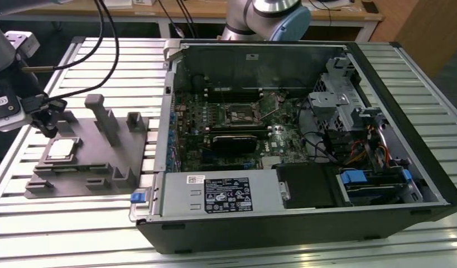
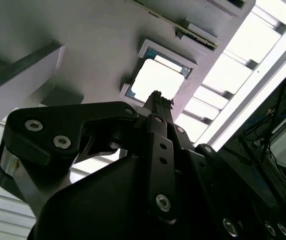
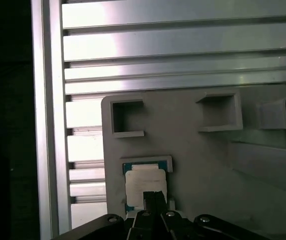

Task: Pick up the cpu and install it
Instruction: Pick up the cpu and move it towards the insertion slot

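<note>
A slatted metal surface carries a grey tray with upright blocks on the exterior view's left. An open computer case lies on its right. The cpu, a small pale silver square, lies flat in a shallow recess of the tray, near the tray's edge farthest from the case. The arm's black gripper hangs over that end of the tray, its tip just beside the cpu. In both wrist views the gripper has its fingertips pressed together, pinching nothing, right over the cpu. The tips do not touch the chip. Inside the case, the square metal-framed socket sits on the board, well apart from the tray.
</note>
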Motion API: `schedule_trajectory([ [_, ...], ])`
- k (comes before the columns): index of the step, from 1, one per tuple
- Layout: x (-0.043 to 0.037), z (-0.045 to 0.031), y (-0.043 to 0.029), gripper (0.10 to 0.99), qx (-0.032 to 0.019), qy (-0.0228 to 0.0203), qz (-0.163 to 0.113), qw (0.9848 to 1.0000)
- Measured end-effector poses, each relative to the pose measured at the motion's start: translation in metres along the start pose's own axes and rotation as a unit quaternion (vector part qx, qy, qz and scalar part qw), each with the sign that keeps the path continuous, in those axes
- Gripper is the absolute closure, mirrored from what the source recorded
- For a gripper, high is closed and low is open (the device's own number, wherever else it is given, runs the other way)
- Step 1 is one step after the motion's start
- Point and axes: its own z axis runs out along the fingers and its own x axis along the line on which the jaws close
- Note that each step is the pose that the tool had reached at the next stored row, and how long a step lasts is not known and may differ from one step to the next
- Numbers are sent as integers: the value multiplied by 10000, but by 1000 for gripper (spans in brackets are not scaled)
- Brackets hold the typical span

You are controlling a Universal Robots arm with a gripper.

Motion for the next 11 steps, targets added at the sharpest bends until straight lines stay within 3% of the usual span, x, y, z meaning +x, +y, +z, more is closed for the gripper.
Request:
schedule_trajectory([
  [11,4,198,-29,980,-29,2,-1,10000],
])
